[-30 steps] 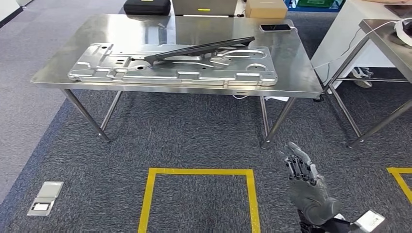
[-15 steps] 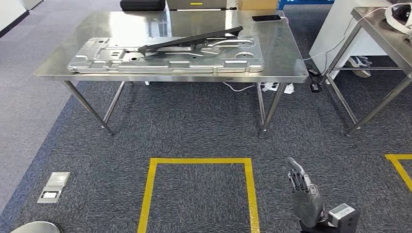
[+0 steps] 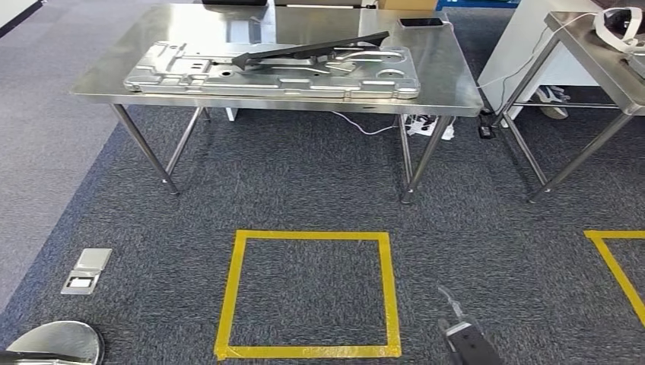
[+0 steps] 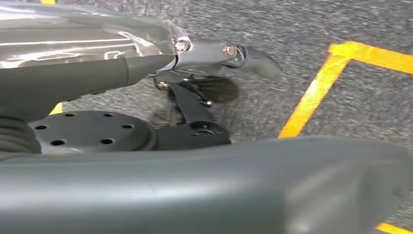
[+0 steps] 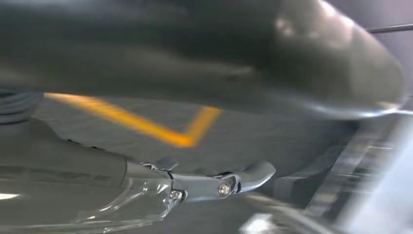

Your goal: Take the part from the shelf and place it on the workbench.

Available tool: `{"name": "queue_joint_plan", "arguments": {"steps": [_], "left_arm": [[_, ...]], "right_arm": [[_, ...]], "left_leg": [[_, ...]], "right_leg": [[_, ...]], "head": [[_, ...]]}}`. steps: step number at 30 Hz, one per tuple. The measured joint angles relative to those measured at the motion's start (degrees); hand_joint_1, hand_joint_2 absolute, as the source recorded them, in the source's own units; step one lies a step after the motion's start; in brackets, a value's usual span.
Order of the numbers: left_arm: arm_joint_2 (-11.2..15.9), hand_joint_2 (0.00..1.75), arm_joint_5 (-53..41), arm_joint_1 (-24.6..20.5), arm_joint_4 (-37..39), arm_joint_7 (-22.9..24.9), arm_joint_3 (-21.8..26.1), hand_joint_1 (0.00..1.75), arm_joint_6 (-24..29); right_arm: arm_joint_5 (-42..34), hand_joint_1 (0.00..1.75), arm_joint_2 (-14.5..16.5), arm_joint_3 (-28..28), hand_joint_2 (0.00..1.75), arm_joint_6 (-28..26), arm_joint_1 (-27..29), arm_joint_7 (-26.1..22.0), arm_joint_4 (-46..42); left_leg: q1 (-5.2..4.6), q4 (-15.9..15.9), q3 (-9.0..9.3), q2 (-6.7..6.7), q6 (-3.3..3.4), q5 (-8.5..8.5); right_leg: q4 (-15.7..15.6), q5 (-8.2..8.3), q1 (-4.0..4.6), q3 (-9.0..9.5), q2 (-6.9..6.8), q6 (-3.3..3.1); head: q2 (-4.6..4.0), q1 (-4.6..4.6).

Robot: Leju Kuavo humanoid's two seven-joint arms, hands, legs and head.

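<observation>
Metal on the bench, carpet and tape underfoot

The workbench (image 3: 449,87) is brushed, reflective steel; the part (image 3: 274,72) dull stamped metal, a matt black strip (image 3: 312,50) across it. Floor: rough grey carpet (image 3: 304,182), glossy yellow tape (image 3: 232,289).

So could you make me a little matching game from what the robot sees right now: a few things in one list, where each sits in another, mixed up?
Things:
1. black bar
2. phone
3. yellow tape square
4. grey floor box

Places:
A. on the carpet, left of the square
B. lying across the stamped metal panel
C. at the steel table's far right corner
D. on the carpet in front of the table

Pairs: 1-B, 2-C, 3-D, 4-A
</observation>
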Motion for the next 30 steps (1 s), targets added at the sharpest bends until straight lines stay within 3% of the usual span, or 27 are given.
{"name": "queue_joint_plan", "arguments": {"steps": [1,2,4,5,7,9,11,13,15,16,18,20,21,24,26,29,30], "left_arm": [[0.0,0.0,0.0,0.0,0.0,0.0,0.0,0.0,-0.1],[0.0,0.0,-0.1,0.0,0.0,0.0,0.0,0.0,-0.1],[-0.2,0.0,-0.5,0.0,0.0,0.1,0.0,0.0,0.0],[-0.3,0.0,-0.7,0.0,0.0,0.2,0.0,0.0,0.0],[-0.5,0.0,-0.8,-0.1,0.0,0.6,0.0,0.0,0.1],[-0.5,0.0,-0.8,0.0,0.0,1.1,0.0,0.0,0.2],[-0.6,0.87,-0.8,0.0,0.0,1.9,0.0,0.0,0.3],[-0.6,1.75,-0.7,-0.1,0.0,3.2,0.1,0.0,0.8],[-0.6,1.75,-0.3,-0.1,0.0,4.8,0.4,0.0,1.3],[-0.6,1.75,0.0,-0.1,0.0,5.3,0.6,0.0,1.4],[-0.6,1.75,0.6,-0.2,0.0,6.1,0.8,0.0,1.2],[-0.6,1.75,1.1,-0.5,0.0,6.4,0.9,0.0,0.7],[-0.6,1.75,1.3,-0.6,0.0,6.4,1.0,0.0,0.4],[-0.6,1.75,1.5,-0.8,0.0,6.5,1.1,0.0,0.2],[-0.6,1.75,1.7,-1.1,0.0,6.6,1.2,0.0,0.2],[-0.6,1.75,2.1,-1.1,0.0,6.9,1.5,0.0,0.2],[-0.6,1.75,2.2,-1.1,0.0,7.1,1.6,0.0,0.2]], "right_arm": [[1.6,0.0,-0.4,-1.1,0.0,-2.1,-1.2,-0.1,4.4],[2.9,0.0,-0.9,-2.2,0.0,-4.3,-2.4,0.0,8.9],[4.9,0.0,-2.1,-4.5,0.0,-8.1,-4.8,0.0,17.2],[5.6,0.0,-2.7,-5.4,0.0,-9.4,-5.8,0.1,20.7],[6.5,0.0,-3.8,-7.1,0.0,-11.2,-7.3,0.7,26.9],[7.6,0.0,-4.5,-8.5,0.0,-12.6,-8.4,2.5,32.3],[8.4,0.0,-5.2,-9.6,0.0,-13.2,-9.0,5.5,36.6],[9.0,0.0,-5.7,-10.6,0.0,-13.0,-9.2,9.4,40.0],[9.2,0.0,-5.9,-11.7,0.0,-12.2,-9.4,13.9,42.8],[9.0,0.0,-6.0,-12.3,0.0,-11.5,-9.6,16.1,43.9],[8.2,0.0,-6.0,-13.6,0.0,-10.3,-10.0,20.5,45.6],[7.2,0.0,-6.0,-15.1,0.0,-9.3,-10.4,24.3,46.8],[6.8,0.0,-6.0,-15.8,0.0,-9.0,-10.7,25.8,47.3],[6.0,0.0,-5.8,-17.6,0.0,-8.1,-11.2,29.0,48.2],[6.0,0.0,-5.5,-18.5,0.0,-7.7,-11.3,30.4,48.6],[6.0,0.0,-5.2,-19.6,0.0,-7.2,-11.5,31.8,49.1],[6.0,0.0,-5.1,-19.8,0.44,-7.0,-11.5,32.1,49.2]], "left_leg": [[-0.1,0.4,-0.98,0.04,0.01,0.41],[-0.18,0.9,-1.9,0.05,-0.02,0.71],[-0.33,1.9,-3.42,0.05,-0.16,1.09],[-0.37,2.3,-3.91,0.06,-0.34,1.25],[-0.34,2.7,-4.41,0.09,-0.9,1.71],[-0.35,2.9,-4.77,-0.07,-1.56,1.86],[-0.22,5.3,-5.91,-0.41,-2.35,-0.56],[0.43,12.0,-8.13,-0.59,-3.26,-5.11],[1.03,17.8,-9.5,-0.58,-3.94,-7.37],[1.24,17.9,-8.95,-0.58,-4.17,-6.85],[1.49,12.0,-5.09,-0.59,-4.31,-3.47],[1.38,5.3,-1.18,-0.65,-3.95,-1.27],[1.26,3.6,-0.27,-0.67,-3.73,-0.98],[1.17,2.6,-0.24,-0.62,-3.03,-1.14],[1.39,1.8,-0.46,-0.53,-2.15,-0.86],[1.28,1.6,-1.3,-0.34,-1.26,-0.33],[1.21,1.7,-1.53,-0.28,-1.19,-0.24]], "right_leg": [[0.3,1.08,0.01,1.03,0.0,-0.01],[-1.7,2.77,0.02,3.08,0.0,-0.12],[-9.9,4.87,0.21,8.86,-0.01,-0.73],[-13.6,4.86,0.34,11.11,-0.02,-1.04],[-17.0,4.16,0.62,12.93,-0.04,-1.4],[-17.8,4.37,0.39,12.84,-0.08,-1.76],[-18.4,4.89,-0.11,12.36,-0.25,-2.4],[-18.3,5.37,-0.29,11.67,-0.47,-2.71],[-17.9,5.65,-0.36,11.02,-0.62,-2.61],[-17.7,5.72,-0.41,10.71,-0.63,-2.55],[-17.1,5.68,-0.53,10.34,-0.55,-2.36],[-16.8,5.63,-0.49,10.14,-0.47,-1.85],[-16.6,5.69,-0.46,10.06,-0.44,-1.52],[-16.4,5.8,-0.5,9.7,-0.35,-0.53],[-14.2,3.85,-0.49,8.52,-0.19,-0.09],[-3.3,-1.95,-0.53,3.75,0.01,0.14],[-0.4,-2.8,-0.53,2.61,0.01,0.2]], "head": [[0.0,0.0],[0.01,0.01],[0.01,0.01],[0.02,0.0],[0.02,-0.01],[0.01,-0.04],[0.01,-0.14],[0.01,-0.22],[0.02,-0.23],[0.02,-0.23],[0.01,-0.23],[0.01,-0.22],[0.02,-0.21],[0.02,-0.19],[0.02,-0.1],[0.01,0.01],[0.01,0.01]]}}
